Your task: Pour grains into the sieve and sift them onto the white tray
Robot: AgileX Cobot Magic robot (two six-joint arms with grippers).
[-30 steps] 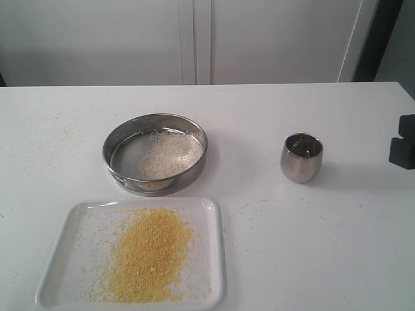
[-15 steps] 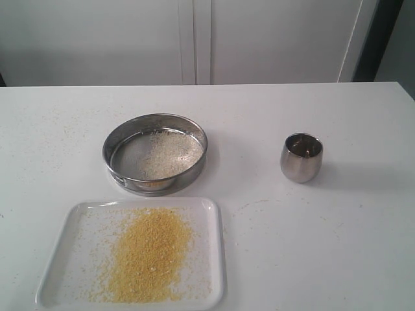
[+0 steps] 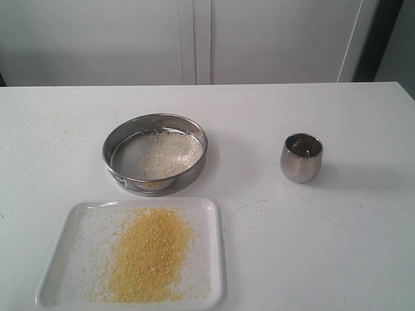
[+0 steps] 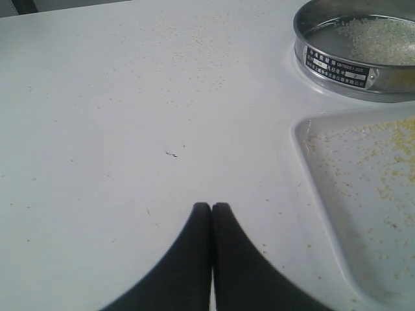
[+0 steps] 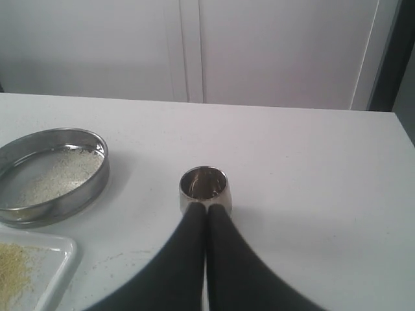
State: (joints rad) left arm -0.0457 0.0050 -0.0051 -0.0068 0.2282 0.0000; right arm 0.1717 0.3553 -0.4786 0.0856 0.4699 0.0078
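The sieve (image 3: 155, 154) stands on the table left of centre with pale whitish grains (image 3: 170, 153) left on its mesh. In front of it lies the white tray (image 3: 71, 223), carrying a heap of fine yellow grains (image 3: 148, 254). The sieve (image 4: 363, 52) and a tray corner (image 4: 311, 139) also show in the left wrist view. My left gripper (image 4: 211, 207) is shut and empty over bare table beside the tray. My right gripper (image 5: 207, 209) is shut and empty, its tips high above the table and well away from the steel cup (image 5: 203, 186). Neither gripper appears in the exterior view.
The small steel cup (image 3: 301, 157) stands upright to the right of the sieve, looking empty. Stray grains (image 3: 65, 126) are scattered on the white table left of the sieve. White cabinet doors (image 3: 194, 39) close off the back.
The dark right gripper seen at the right edge one second ago has left the exterior view. Sieve, tray, cup and grains have not moved.
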